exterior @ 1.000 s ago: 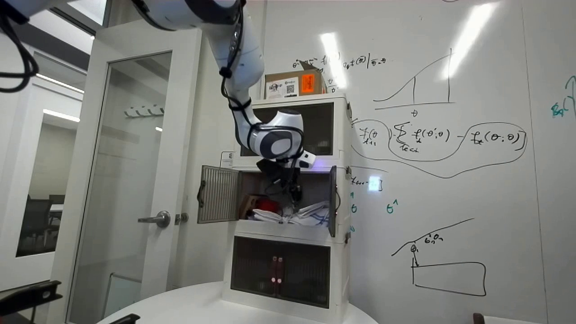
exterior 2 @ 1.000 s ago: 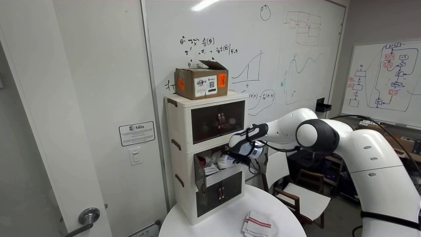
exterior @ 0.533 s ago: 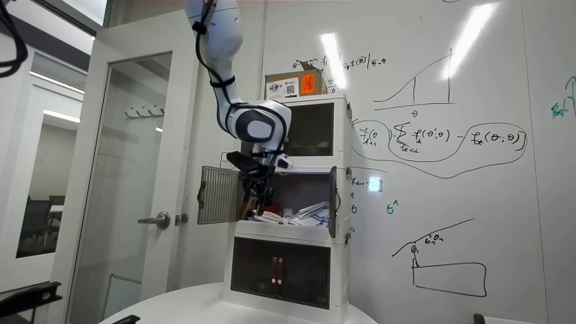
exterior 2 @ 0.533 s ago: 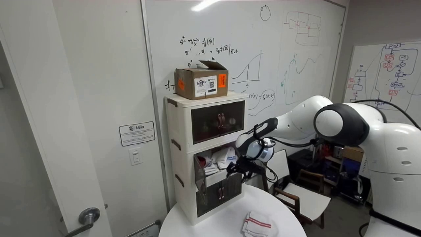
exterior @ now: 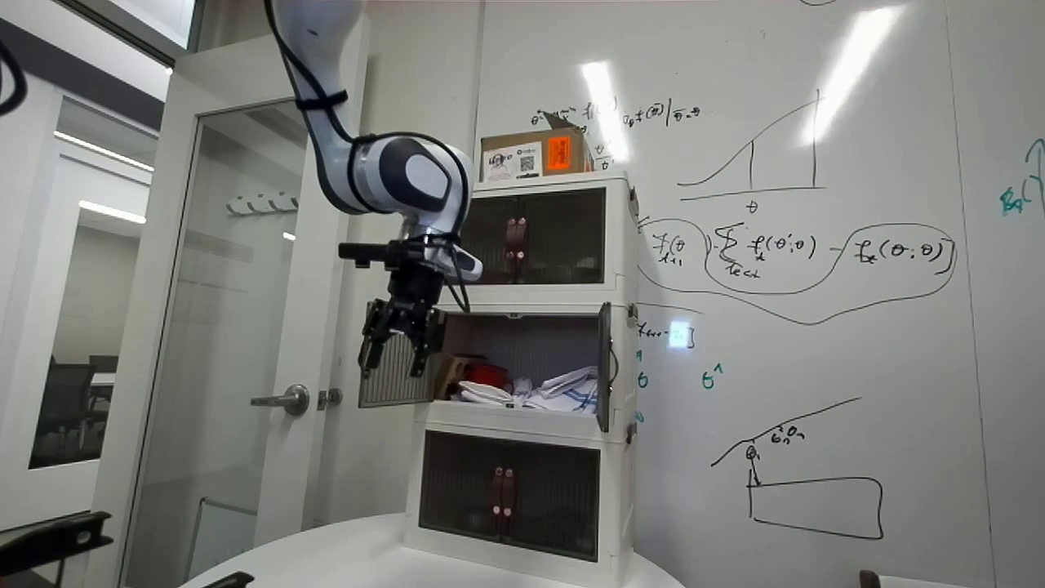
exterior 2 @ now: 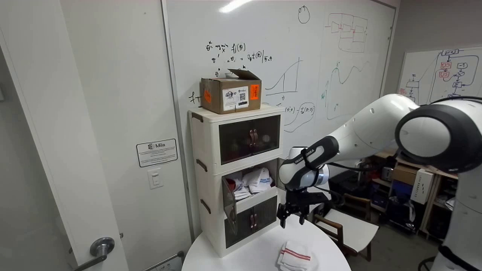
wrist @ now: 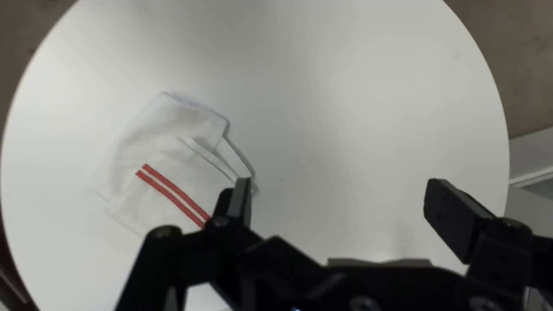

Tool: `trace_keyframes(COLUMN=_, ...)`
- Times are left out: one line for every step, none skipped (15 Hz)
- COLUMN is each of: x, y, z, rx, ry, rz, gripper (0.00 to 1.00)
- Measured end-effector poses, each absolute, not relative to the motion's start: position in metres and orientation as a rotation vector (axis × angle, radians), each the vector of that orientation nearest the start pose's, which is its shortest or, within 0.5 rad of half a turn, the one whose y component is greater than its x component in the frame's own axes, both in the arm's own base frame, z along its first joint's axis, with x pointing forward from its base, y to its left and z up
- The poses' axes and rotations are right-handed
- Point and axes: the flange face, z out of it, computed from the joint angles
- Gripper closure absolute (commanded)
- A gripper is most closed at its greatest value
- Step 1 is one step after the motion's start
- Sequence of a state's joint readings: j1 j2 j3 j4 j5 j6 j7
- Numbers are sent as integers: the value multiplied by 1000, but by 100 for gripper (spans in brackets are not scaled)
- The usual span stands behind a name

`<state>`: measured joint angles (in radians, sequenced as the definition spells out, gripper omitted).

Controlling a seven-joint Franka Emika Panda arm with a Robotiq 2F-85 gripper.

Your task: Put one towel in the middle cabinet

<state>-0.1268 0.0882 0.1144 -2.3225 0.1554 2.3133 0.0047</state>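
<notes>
- Gripper of black colour (exterior 2: 292,223) is spread wide, empty, above the round white table (exterior 2: 248,260).
- White folded towel with two red stripes (wrist: 170,170) lies there, toward nine o'clock in your wrist view; lowering straight, you may press only its edge.
- White towel with blue stripes (exterior 2: 260,180) rests in the cream plastic middle cabinet (exterior 2: 256,200), at ten o'clock from the gripper in an exterior view; perhaps it completes your task, then another is too many.
- Careless turning could strike the open grey ribbed door (exterior: 400,389).

I face the cabinet (exterior: 522,420) in both exterior views, from low and from higher up. My wrist view looks down, the table (wrist: 367,108) nearly filling it.
</notes>
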Motion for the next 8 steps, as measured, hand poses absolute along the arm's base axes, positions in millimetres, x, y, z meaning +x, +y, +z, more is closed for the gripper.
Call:
trace_keyframes(x=497, y=0, z=305, rx=-3064, ry=143, rz=166, gripper=0)
trace_keyframes(x=490, y=2, z=316, rx=-3117, ry=93, rz=176, gripper=0)
trace_keyframes(x=485, y=3, z=325, rx=-3152, ry=67, rz=174, gripper=0)
trace_keyframes(x=482, y=4, z=332, rx=-3167, ry=51, rz=166, gripper=0)
trace_keyframes(x=479, y=5, z=335, rx=-3173, ry=43, rz=160, gripper=0)
trace_keyframes(x=478, y=4, z=335, rx=-3175, ry=42, rz=160, gripper=0)
trace_keyframes(x=477, y=4, z=334, rx=-3176, ry=42, rz=163, gripper=0)
trace_keyframes(x=477, y=3, z=334, rx=-3175, ry=44, rz=165, gripper=0)
